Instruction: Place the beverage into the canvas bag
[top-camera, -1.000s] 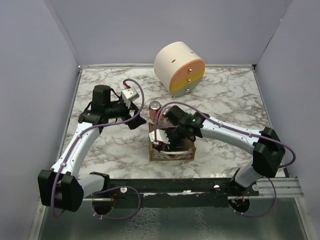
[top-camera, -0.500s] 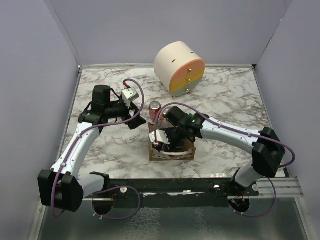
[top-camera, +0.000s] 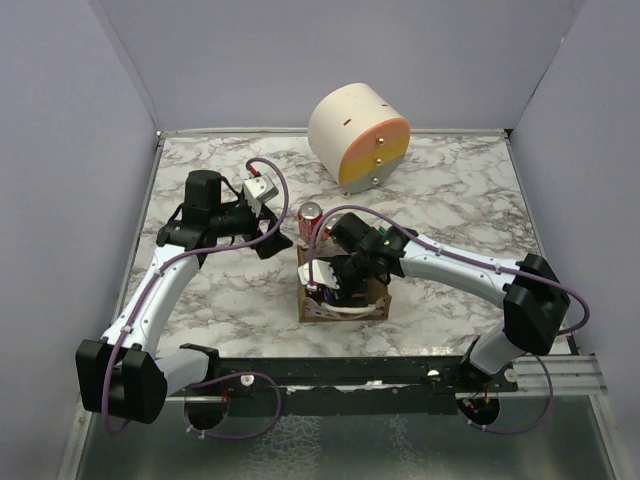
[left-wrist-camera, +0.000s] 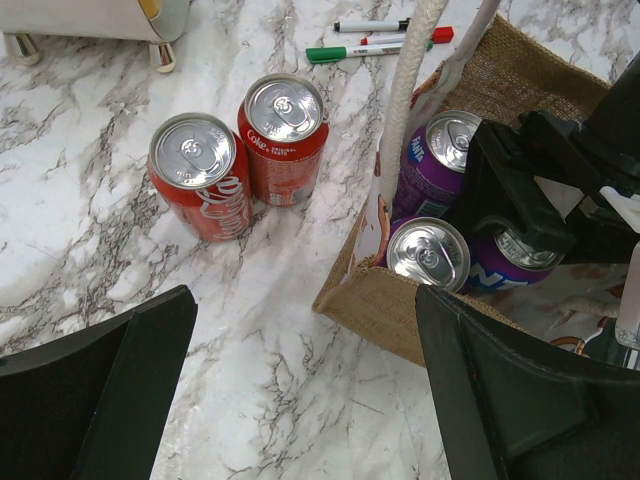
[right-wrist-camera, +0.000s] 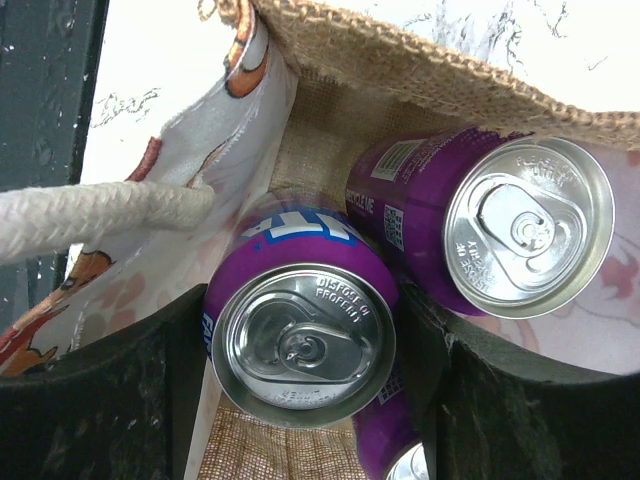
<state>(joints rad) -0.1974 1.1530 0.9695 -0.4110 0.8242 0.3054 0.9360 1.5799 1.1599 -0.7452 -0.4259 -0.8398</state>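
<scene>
**Purple can low in the bag, right claw around it**

The canvas bag (top-camera: 345, 308) stands by the middle of the near edge of the surface (top-camera: 220, 300), and the right claw (top-camera: 338, 278) reaches down through its mouth. In the right wrist view its fingers (right-wrist-camera: 110, 400) lie against both sides of a purple can (right-wrist-camera: 300, 345). This is the beverage, upright and well down inside the bag. Whether its base sits on the bottom is hidden.

A second purple can (right-wrist-camera: 510, 235) stands just beside it, and the left wrist view shows a third can top (left-wrist-camera: 430, 252) in the same bag.

The can looks stiff but thin-walled, smooth and likely slippery, and fairly heavy if full. A grip across the middle of its body suits it best. The bag is soft and its walls give. A white rope handle (right-wrist-camera: 90, 215) lies right by one finger and could snag a claw lifting out.

Towards the centre of the surface, left of the bag, the left claw (left-wrist-camera: 305, 310) hangs wide apart and empty. Just beyond the bag two red cans (left-wrist-camera: 245, 160) stand side by side. Three markers (left-wrist-camera: 385, 38) lie past them. A round drawer box (top-camera: 360, 135) sits at the far edge, well apart from the bag.
</scene>
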